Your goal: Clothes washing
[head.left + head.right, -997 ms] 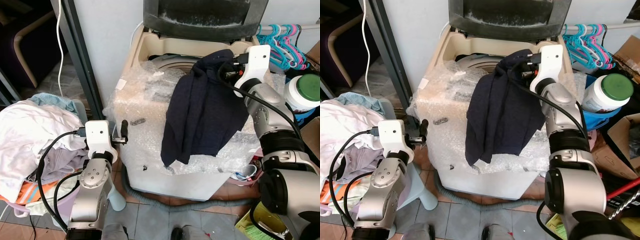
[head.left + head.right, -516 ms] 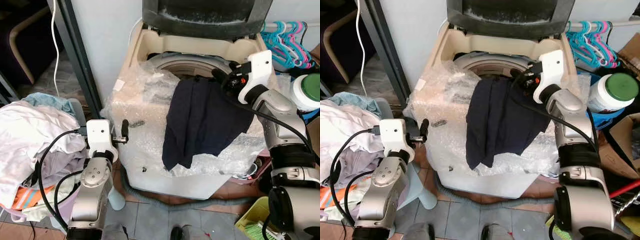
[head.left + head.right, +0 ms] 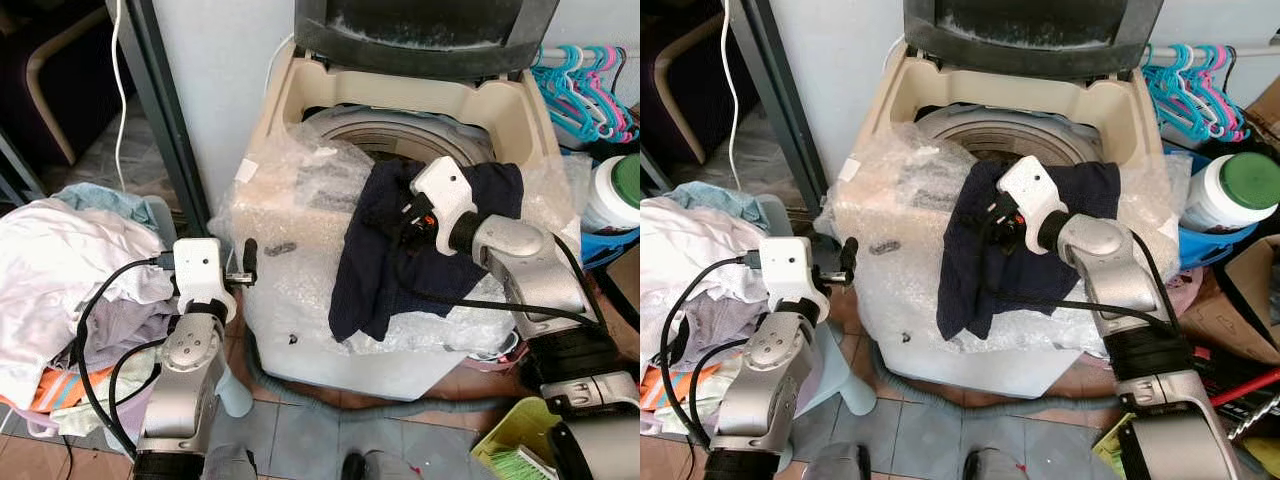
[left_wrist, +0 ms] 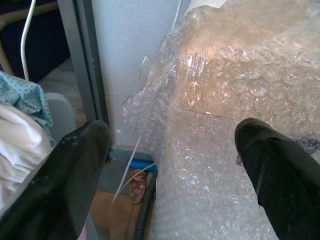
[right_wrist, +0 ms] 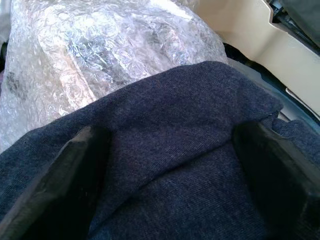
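A navy garment lies draped over the front rim of the cream top-loading washer, hanging down its bubble-wrapped front. The lid stands up and the drum is exposed. My right gripper is open and rests on the upper part of the garment, its fingers spread with navy cloth between them. Low at the washer's left front corner, my left gripper is open, holds nothing, and faces the bubble wrap.
A heap of white and pale laundry fills a basket at my left. A dark metal post stands left of the washer. Coloured hangers and a green-lidded jar are at the right. A grey hose runs along the floor.
The right gripper let go of the lifted garment, which dropped onto the washer's rim. The gripper then came down and to the left onto the cloth. The left arm stayed put.
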